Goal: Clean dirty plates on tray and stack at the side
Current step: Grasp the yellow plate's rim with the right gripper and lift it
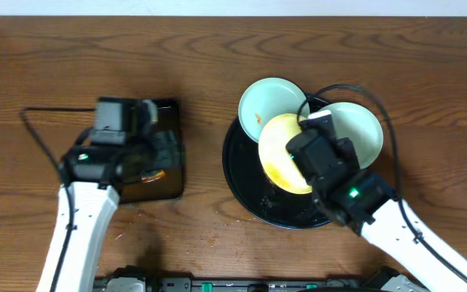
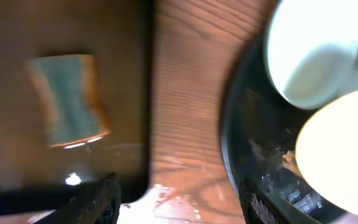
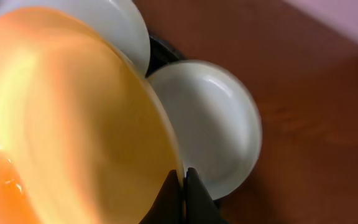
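R gripper (image 3: 182, 180) is clamped on the rim of the yellow plate (image 1: 280, 150), fingers pinched together w/ the rim between them. We see that plate above the round black tray (image 1: 242, 180), overlapping the edges of both mint plates. It's pale yellow and glossy, w/ an orange smear along its lower part; the wrist cam shows it tilted. Mint plate (image 1: 270, 101) sits at the tray's upper left, partly hanging over the rim, w/ a small orange spot near its lower-left edge. 2nd mint plate (image 1: 355, 130) is on the tray's right side and looks clean from overhead. Tray floor is glossy w/ some wet residue. L gripper (image 2: 179, 205) has its fingers wide apart and holds nothing, over the rect black tray (image 1: 167, 188), which has a brown-edged sponge (image 2: 70, 99) on it. Both trays sit on the wood table (image 1: 136, 57), apart from each other.
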